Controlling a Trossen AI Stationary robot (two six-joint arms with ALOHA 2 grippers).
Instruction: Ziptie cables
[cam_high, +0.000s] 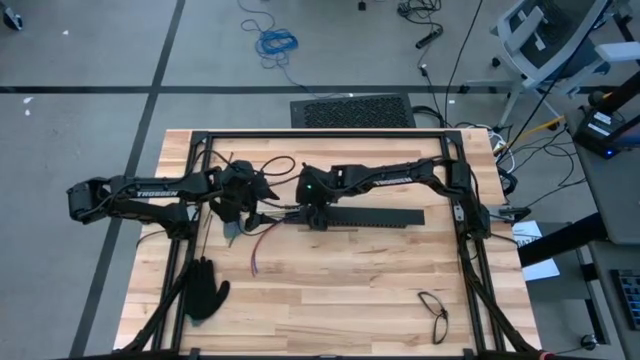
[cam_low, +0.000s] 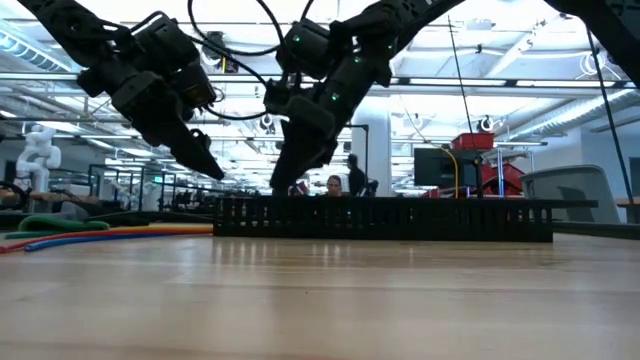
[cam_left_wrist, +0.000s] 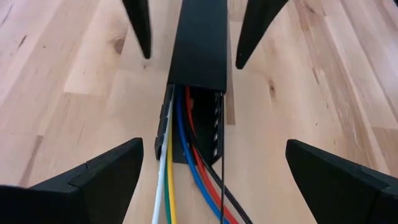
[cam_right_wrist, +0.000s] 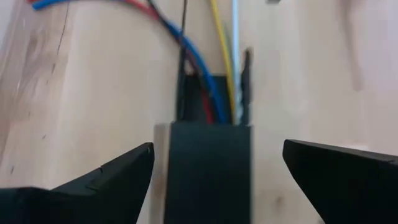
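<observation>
**Facing grippers over the slotted bar's open end**

Hovering at the middle of the wooden table (cam_high: 350, 280), the left gripper (cam_left_wrist: 205, 180) and the right gripper (cam_right_wrist: 214, 177) face each other, each with fingers spread wide and gripping nothing. Between them lies a long black slotted bar (cam_high: 370, 217), capped by a black cover (cam_left_wrist: 200, 43) except at its end. The cables (cam_left_wrist: 180, 186), white, yellow, blue and red, run into that open end and trail across the wood towards the left arm. A black glove (cam_high: 205, 290) and a pair of glasses (cam_high: 433, 308) lie near the table's front edge.
</observation>
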